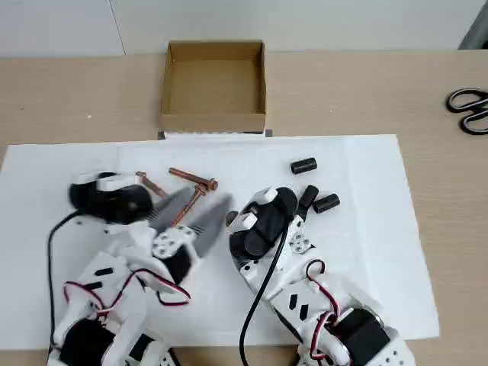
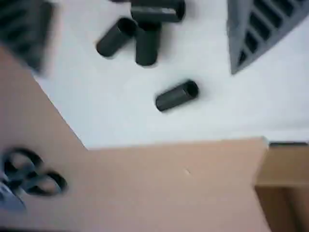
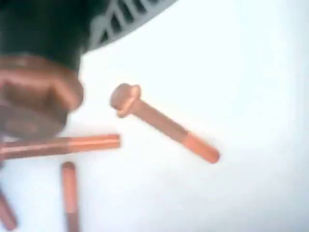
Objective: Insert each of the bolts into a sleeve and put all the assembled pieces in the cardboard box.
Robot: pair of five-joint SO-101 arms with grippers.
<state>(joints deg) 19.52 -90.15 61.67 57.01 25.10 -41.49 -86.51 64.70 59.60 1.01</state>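
Note:
My left gripper (image 1: 207,200) lies low over the white sheet, its grey ribbed fingers (image 2: 256,29) open and empty. One copper bolt (image 1: 187,207) rests between them. Two more bolts (image 1: 193,178) (image 1: 152,184) lie just beyond; the right wrist view has a loose bolt (image 3: 164,124) too. My right gripper (image 1: 236,219) sits beside the left one, shut on a bolt whose head (image 3: 38,96) pokes out below a dark piece. Black sleeves (image 1: 303,165) (image 1: 326,203) lie on their sides right of it, and several sleeves (image 2: 176,95) show in the left wrist view. The cardboard box (image 1: 213,122) holds nothing.
A white paper sheet (image 1: 366,252) covers the near table. Black scissors (image 1: 469,109) (image 2: 29,176) lie at the far right on bare wood. The box corner (image 2: 282,198) borders the sheet's far edge. The two arms stand close together at the front.

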